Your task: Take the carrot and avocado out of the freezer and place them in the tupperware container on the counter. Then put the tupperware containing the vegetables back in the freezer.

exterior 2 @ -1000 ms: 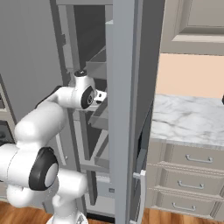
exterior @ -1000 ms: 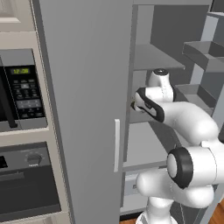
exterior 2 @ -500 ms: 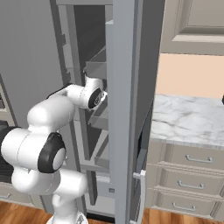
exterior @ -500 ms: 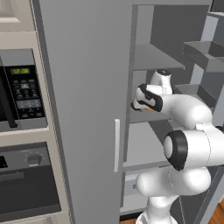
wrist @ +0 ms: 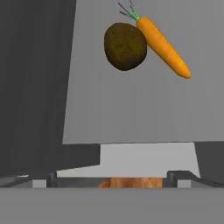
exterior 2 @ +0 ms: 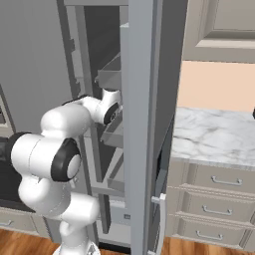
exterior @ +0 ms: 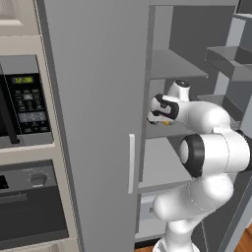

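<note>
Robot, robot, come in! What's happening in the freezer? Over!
Gripper open, empty. Avocado and carrot side by side on freezer shelf ahead. Nothing in the way.

Flat, even rendered light; no visible lamp, no glare. Freezer (exterior: 98, 98) door reads mid-grey and evenly lit; its inner back wall falls darker, with soft shading under the shelves. Counter (exterior 2: 214, 137) bright, marble veining crisp. Hand view: left side in deep shadow, shelf surface pale and uniform; avocado (wrist: 125, 46) and carrot (wrist: 164, 46) sharp-edged, casting no clear shadows. Slight softness overall from low resolution. No edge distortion, no motion blur.
</note>
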